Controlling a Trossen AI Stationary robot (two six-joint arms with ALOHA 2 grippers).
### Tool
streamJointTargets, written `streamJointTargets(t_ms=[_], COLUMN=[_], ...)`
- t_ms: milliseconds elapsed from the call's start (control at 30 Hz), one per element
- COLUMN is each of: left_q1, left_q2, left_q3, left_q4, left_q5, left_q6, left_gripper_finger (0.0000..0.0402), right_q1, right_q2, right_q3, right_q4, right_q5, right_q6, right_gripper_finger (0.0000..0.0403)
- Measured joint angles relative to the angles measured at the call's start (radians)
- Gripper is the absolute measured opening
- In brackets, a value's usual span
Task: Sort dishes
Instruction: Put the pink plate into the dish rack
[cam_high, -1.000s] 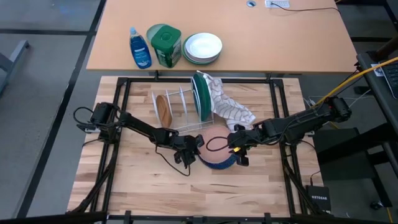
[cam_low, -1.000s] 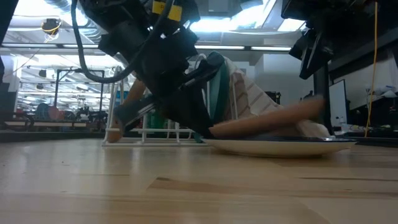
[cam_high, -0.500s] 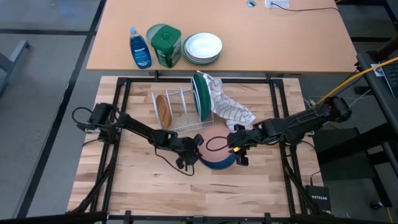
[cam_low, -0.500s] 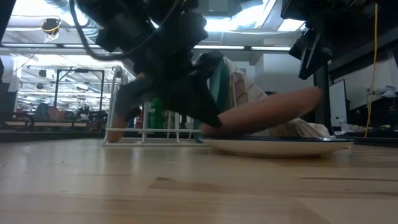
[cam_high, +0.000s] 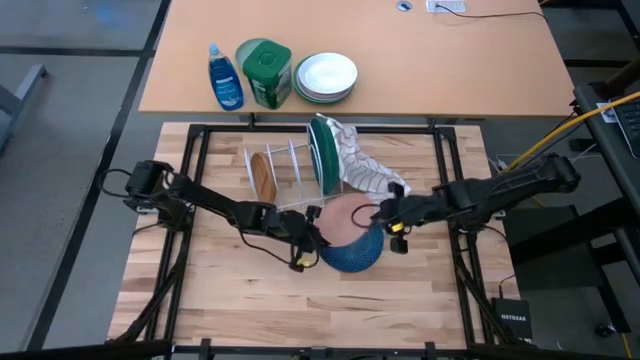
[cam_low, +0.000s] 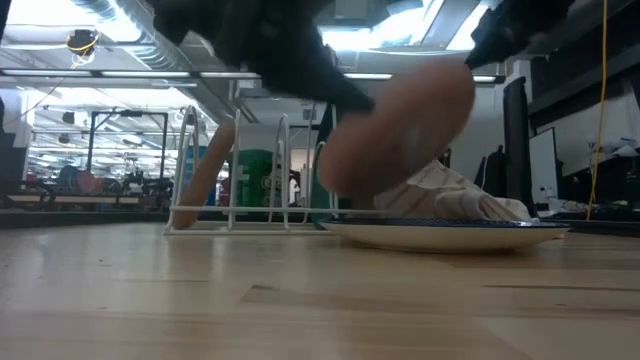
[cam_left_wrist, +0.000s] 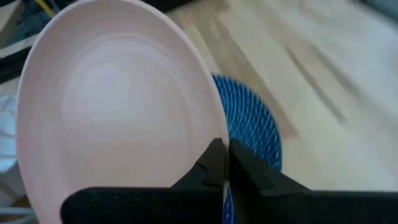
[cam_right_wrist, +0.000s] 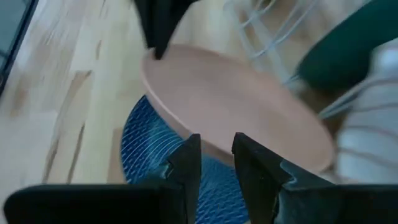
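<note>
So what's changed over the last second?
The brown plate has been tipped up off the blue dish: in the low view it went from nearly flat to steeply tilted, lifted by the left gripper clamped on its rim. The right gripper has shifted toward the rack; its fingers sit apart beside the plate's edge. The blue dish, the green plate and the other brown plate haven't moved.

We reach in from both sides, arms stretched low over the desk's middle. Our left end effector (cam_high: 305, 243) has its fingers (cam_left_wrist: 214, 163) pinched together (almost no gap shows between them). Our right end effector (cam_high: 384, 217) faces it from the other side, its fingers (cam_right_wrist: 186, 163) parted and gripping nothing.
</note>
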Motion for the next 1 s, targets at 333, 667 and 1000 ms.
streamJointTargets(t_ms=[333,667,1000], left_q1=[0.000,0.000,0.002], left_q2=[-0.180,-0.391,-0.516], left_q3=[0.000,0.001,0.001], left_q4=[0.079,0.126,0.072], left_q5=[0.000,-0.175,-0.469], left_q6=[-0.301,-0.467,-0.629], left_gripper_finger=[0.0000,0.0000,0.0000], right_q1=[-0.001,-0.001,-0.001], right_q2=[-0.210,-0.348,-0.345], right_q3=[0.000,0.000,0.000], right_q4=[-0.002,-0.003,-0.008], right_q5=[0.221,0.277,0.277], right_q6=[-0.114,-0.164,-0.166], right_gripper_finger=[0.0099,0.0099,0.0099])
